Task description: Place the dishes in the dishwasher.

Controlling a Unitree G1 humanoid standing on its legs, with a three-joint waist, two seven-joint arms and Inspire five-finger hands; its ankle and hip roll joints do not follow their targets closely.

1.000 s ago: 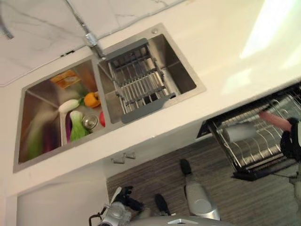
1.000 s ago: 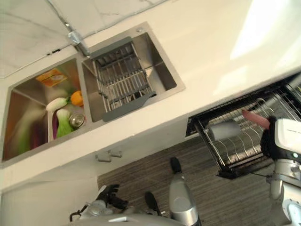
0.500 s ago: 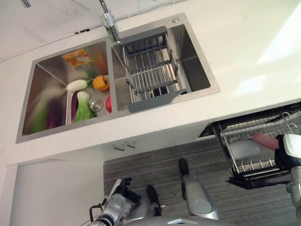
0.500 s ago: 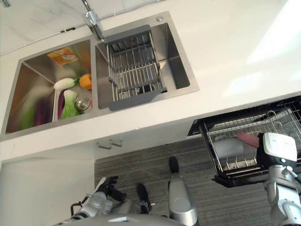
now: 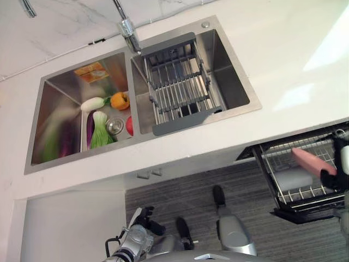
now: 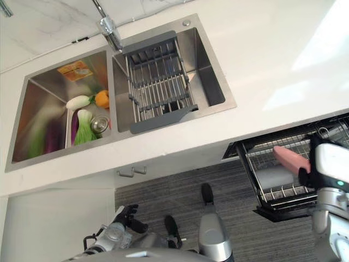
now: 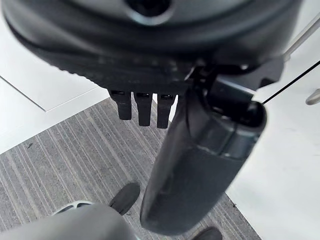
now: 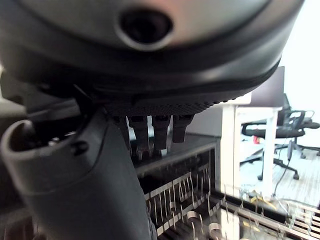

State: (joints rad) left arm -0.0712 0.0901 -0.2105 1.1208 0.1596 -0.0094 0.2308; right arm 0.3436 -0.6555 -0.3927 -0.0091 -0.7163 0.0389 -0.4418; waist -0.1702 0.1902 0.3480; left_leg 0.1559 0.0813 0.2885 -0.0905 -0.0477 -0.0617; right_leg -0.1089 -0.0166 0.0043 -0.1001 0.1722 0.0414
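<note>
The right hand's (image 6: 312, 176) fingers meet one end of a pink flat dish (image 6: 290, 158) at the right edge of the frame, though I cannot tell whether they clamp it. The dish is tilted at the pulled-out black wire dishwasher rack (image 6: 256, 185), where a grey cylindrical cup (image 6: 272, 176) already lies. Judged so, loading is underway, but whether this dish has been set down I cannot say. The left hand (image 5: 140, 220) hangs slack-fingered and empty at the lower left

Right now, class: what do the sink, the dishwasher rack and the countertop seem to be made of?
Sink: probably stainless steel, brushed, with blurred reflections.
Dishwasher rack: thin metal wire, seemingly shiny, forming an open grid.
Countertop: smooth glossy white, perhaps stone or composite, going by its bright glare patches.
</note>
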